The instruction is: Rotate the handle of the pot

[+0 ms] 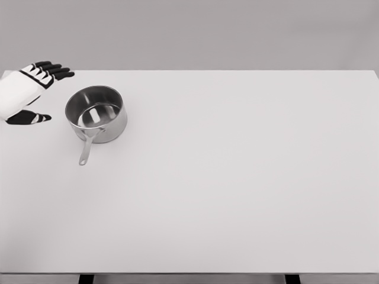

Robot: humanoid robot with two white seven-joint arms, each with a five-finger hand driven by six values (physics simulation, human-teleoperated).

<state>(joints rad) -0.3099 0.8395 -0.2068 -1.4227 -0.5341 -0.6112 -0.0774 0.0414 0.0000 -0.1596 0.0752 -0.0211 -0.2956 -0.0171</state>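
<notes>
Head view of a white counter [237,177] that fills most of the frame, with a plain grey wall behind its far edge. A steel pot [96,113] stands upright on the counter in the far left part of the scene, at about 10 o'clock from the counter's centre. The pot is round, open-topped and shiny inside, and nothing can be seen in it. Its handle [87,148] is a straight, narrow metal bar joined to the near wall of the pot; it points toward about 7 o'clock from the pot's centre, that is, toward the viewer and slightly left, and its free end hangs just above or on the counter surface (which of the two cannot be told).

The left hand [26,92] enters from the left edge of the frame, at about 9 o'clock from the pot. Its back is white and its fingers [53,70] are black with white segments. The four fingers are stretched out and slightly spread, pointing toward about 2 o'clock, past the far left side of the pot's rim. The thumb [29,118] is held apart from them, nearer the viewer, pointing toward 3 o'clock. The hand is wide open and grasps nothing; a clear gap of bare counter separates it from the pot wall, and it is well apart from the handle.
</notes>
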